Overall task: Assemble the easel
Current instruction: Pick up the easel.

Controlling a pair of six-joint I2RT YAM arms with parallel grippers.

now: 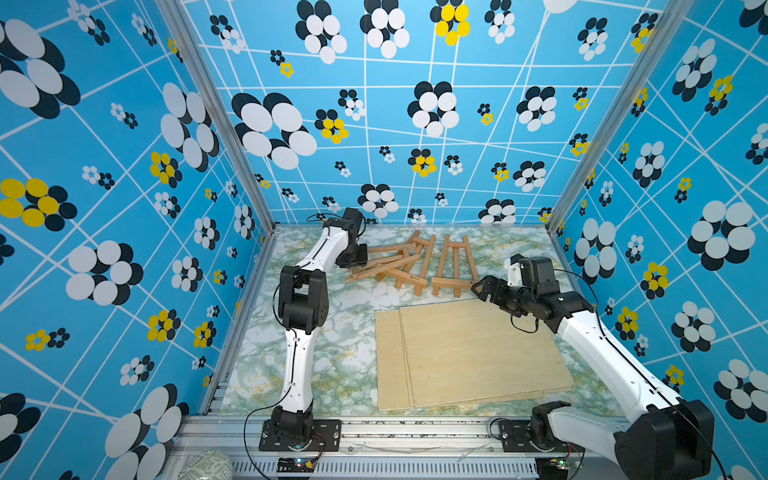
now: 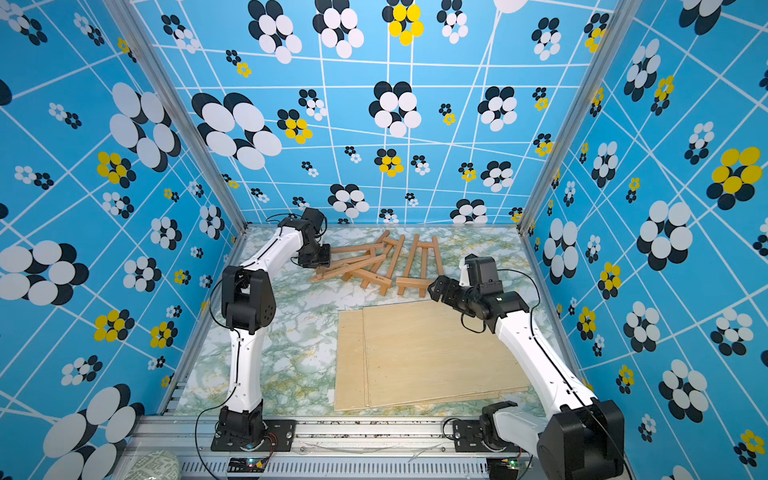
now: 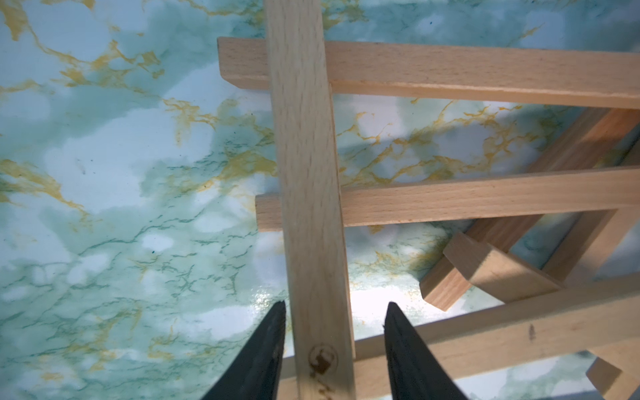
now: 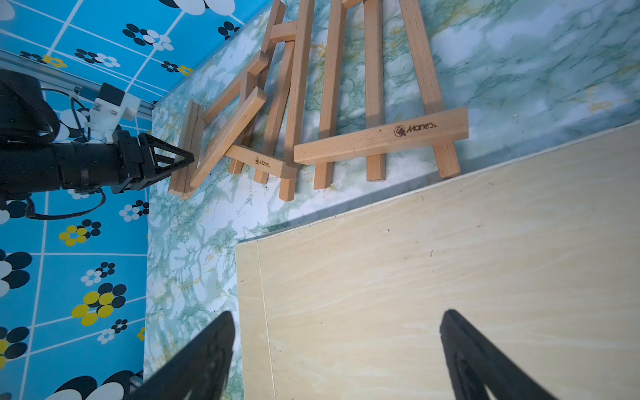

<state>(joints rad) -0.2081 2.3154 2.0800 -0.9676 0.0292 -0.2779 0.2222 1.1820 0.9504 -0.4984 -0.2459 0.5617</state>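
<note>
My left gripper (image 3: 336, 304) straddles the end slat (image 3: 304, 138) of the tangled pale beech-wood folding easel (image 1: 388, 266) at the back of the green-marbled table (image 1: 332, 353), one finger (image 3: 270, 339) touching, not clamped. It looks light, stiff, smooth and loosely hinged, so I'd grip mid-slat. My right gripper (image 4: 337, 313) hangs wide open.

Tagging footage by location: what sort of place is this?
Likely a robot test booth, not a workshop: flower-print walls on aluminium framing, two arms bolted to a rail beside a marble-look table holding wooden easels.
</note>
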